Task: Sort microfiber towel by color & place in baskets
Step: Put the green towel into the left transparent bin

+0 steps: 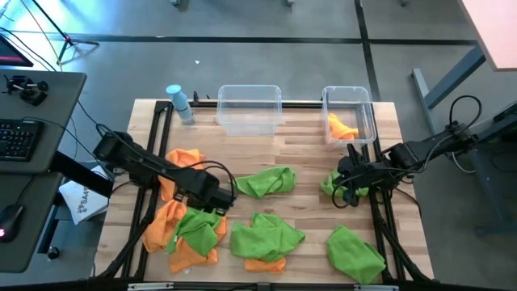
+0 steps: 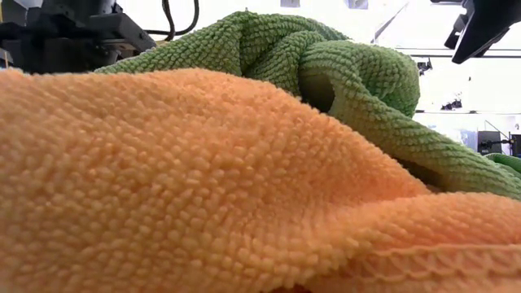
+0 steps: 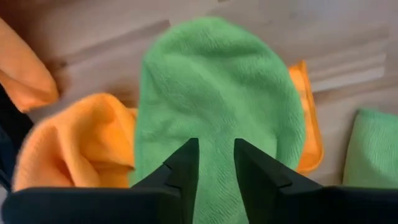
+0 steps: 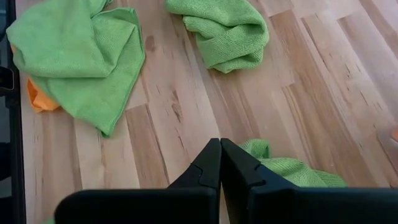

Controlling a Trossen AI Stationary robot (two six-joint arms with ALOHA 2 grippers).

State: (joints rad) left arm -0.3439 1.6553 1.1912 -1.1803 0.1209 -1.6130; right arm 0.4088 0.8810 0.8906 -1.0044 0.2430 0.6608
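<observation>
My left gripper [image 1: 208, 208] [image 3: 216, 155] sits over the pile at the table's near left, slightly open above a green towel [image 1: 198, 226] [image 3: 211, 93] that lies across orange towels [image 1: 166, 222] [image 3: 81, 143]. My right gripper [image 1: 344, 191] [image 4: 219, 144] is shut, with nothing between its fingers, right beside a small crumpled green towel [image 1: 333, 184] [image 4: 286, 169] near the right edge. The wider clear basket [image 1: 249, 109] and the narrower one [image 1: 349, 115] stand at the far edge. An orange towel [image 1: 341, 128] lies inside the narrower one. My left gripper holds its two fingers apart over the green towel, coming from above at a slant. The towel spreads away from the fingertips over the orange towels. My right gripper: whether its shut fingers touch the small green towel I cannot tell.
More green towels lie mid-table [image 1: 266, 182], near centre on an orange one [image 1: 266, 236] and near right [image 1: 355, 252]. A light-blue bottle [image 1: 179, 101] stands left of the wider basket. In the low view an orange towel [image 2: 203, 187] fills the foreground, with a green one [image 2: 326, 73] behind it.
</observation>
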